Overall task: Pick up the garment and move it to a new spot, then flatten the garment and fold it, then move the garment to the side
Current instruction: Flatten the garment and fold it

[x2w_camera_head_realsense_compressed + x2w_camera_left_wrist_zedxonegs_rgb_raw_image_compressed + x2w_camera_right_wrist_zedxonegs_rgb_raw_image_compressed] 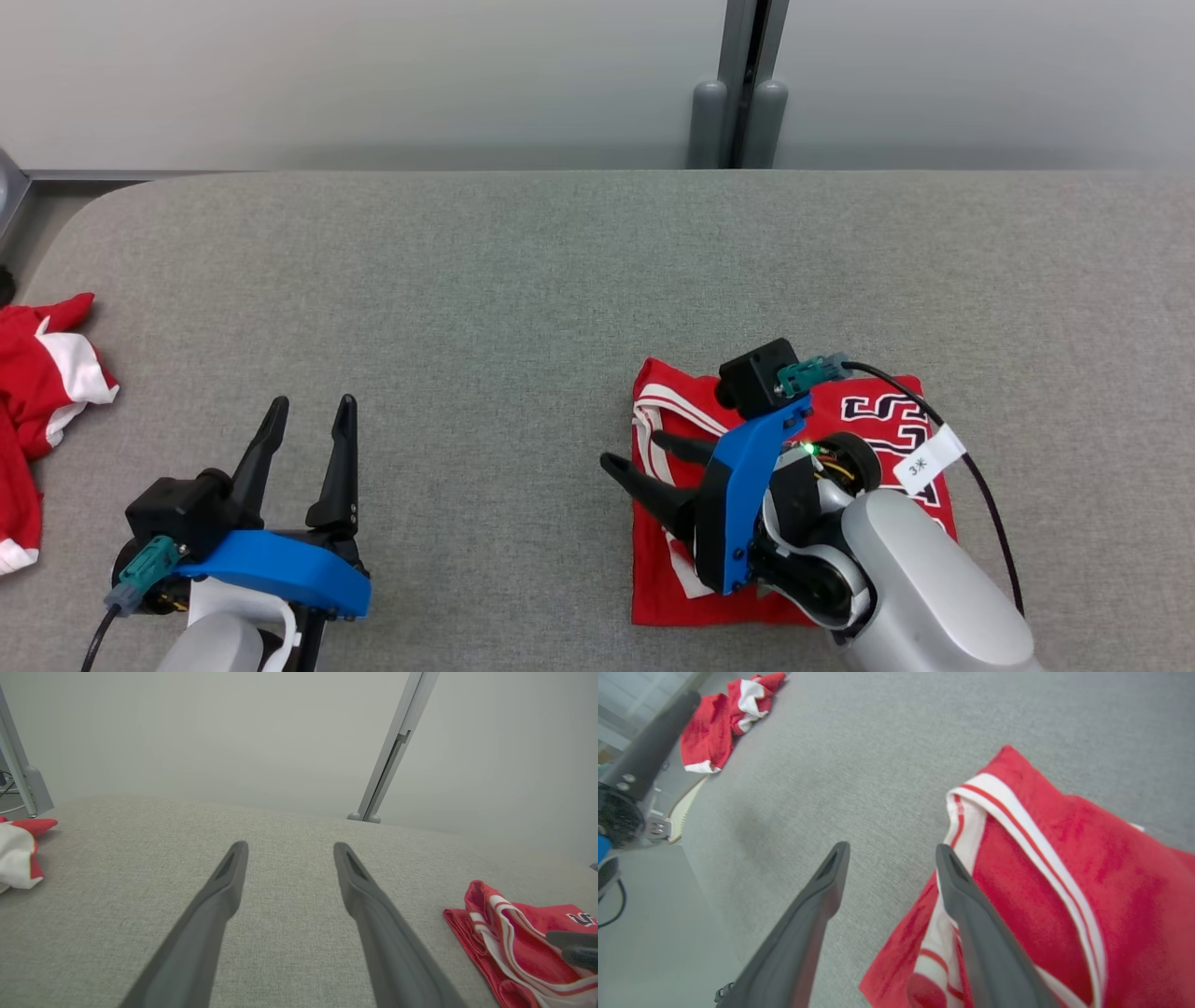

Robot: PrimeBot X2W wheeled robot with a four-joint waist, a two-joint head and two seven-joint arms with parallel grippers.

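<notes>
Lying folded at the lower right of the head view, the garment [667, 569] sits on the counter [560, 280] under the right gripper [632, 448]. That gripper is open and empty, fingers pointing frame-left across the garment's left edge: in the right wrist view one finger is over red cloth, the other over bare counter. The left gripper [313, 403], also open and empty, is well apart at lower left, so the right arm looks nearer for moving it aside

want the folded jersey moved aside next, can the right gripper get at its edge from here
Probably yes. The right gripper is open and straddles the folded garment at its edge, one finger over cloth, one over bare table, with nothing between.
</notes>
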